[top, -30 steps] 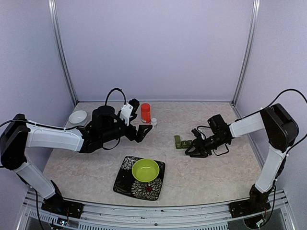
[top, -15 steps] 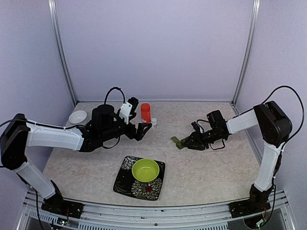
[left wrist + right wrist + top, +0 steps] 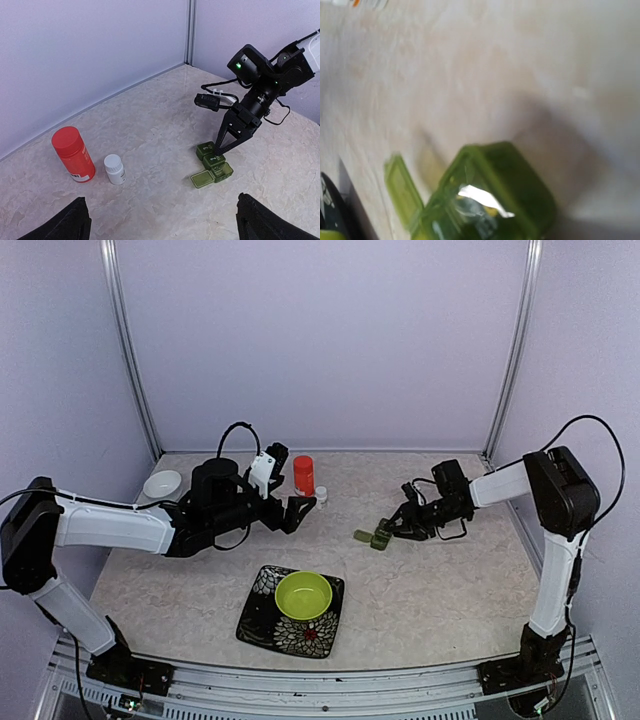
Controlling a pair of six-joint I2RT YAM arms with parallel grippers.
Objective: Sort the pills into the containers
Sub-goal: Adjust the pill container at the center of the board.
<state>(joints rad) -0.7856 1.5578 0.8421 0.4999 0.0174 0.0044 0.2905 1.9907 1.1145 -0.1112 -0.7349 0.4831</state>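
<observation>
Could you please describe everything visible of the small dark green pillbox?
The small dark green plastic pillbox is a strip of three square compartments, flat on the marbled tabletop. Its end lid is flipped open; the other two are shut. The right gripper appears to touch its far end; a grip is unclear.

You had plain, pale lilac walls (image 3: 320, 340) around you on three sides, met at the back corners by two slim aluminium posts (image 3: 128, 350). Your table (image 3: 440, 610) had a beige marbled top, with a metal rail (image 3: 330, 685) along its near edge. The light was soft and even.
</observation>
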